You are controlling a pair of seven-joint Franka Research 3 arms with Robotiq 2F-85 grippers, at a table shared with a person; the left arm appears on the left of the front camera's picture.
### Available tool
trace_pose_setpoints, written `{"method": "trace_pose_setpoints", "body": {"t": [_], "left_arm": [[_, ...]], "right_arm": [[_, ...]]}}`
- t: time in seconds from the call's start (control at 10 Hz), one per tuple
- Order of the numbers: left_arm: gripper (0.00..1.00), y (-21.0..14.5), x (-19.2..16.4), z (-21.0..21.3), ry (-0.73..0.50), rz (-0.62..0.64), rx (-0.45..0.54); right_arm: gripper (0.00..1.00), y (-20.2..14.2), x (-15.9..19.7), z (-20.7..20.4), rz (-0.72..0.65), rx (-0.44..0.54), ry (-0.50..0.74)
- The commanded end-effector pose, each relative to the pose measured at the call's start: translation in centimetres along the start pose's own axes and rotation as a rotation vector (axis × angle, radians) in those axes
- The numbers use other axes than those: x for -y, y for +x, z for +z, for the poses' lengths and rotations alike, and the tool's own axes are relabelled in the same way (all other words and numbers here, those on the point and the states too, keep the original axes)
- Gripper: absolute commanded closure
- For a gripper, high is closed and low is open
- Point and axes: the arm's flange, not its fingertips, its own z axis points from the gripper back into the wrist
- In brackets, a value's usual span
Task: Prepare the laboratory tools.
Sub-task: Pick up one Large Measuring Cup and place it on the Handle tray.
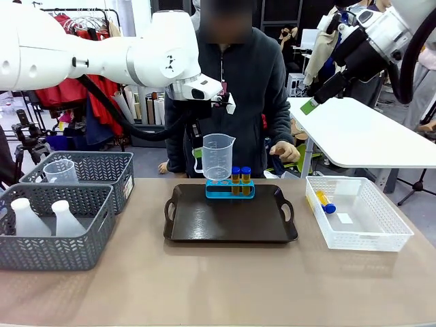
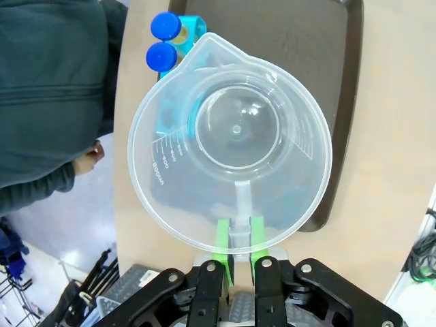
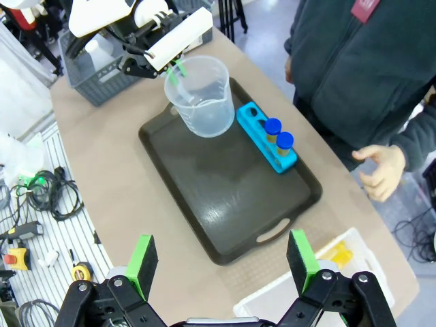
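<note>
My left gripper [image 2: 238,237] is shut on the handle of a clear measuring beaker [image 2: 231,143], holding it upright in the air. In the front view the beaker [image 1: 218,158] hangs above the far edge of the dark tray [image 1: 231,228], over a blue rack [image 1: 230,190]. Two amber tubes with blue caps [image 1: 240,175] stand in that rack. Another tube [image 1: 325,202] lies in the white mesh basket [image 1: 381,235]. Two white flasks [image 1: 27,218] sit in the near grey basket. My right gripper [image 3: 223,262] is open and empty, high above the table's right side.
A second clear beaker [image 1: 61,170] stands in the far grey basket [image 1: 109,167]. The person stands behind the tray, one hand [image 1: 285,150] near the table's far edge. A white side table [image 1: 368,136] is at the back right.
</note>
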Motion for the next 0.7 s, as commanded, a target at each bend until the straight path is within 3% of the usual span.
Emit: {"method": "trace_pose_setpoints", "body": {"t": [0.0,0.1,0.3,0.6], "left_arm": [[1.00,-0.3,0.0,0.2,0.002,0.002,-0.002],[1.00,0.0,0.0,0.0,0.000,0.000,0.000],[1.00,2.6,0.6,-2.2,-0.071,-0.171,-0.060],[1.00,6.5,1.2,-5.6,-0.106,-0.276,-0.071]], "right_arm": [[0.00,0.0,0.0,0.2,0.003,0.004,0.006],[0.00,0.0,0.0,0.2,0.003,0.004,0.006],[0.00,0.0,0.0,0.2,0.003,0.004,0.006],[0.00,0.0,0.0,0.2,0.003,0.004,0.006]]}}
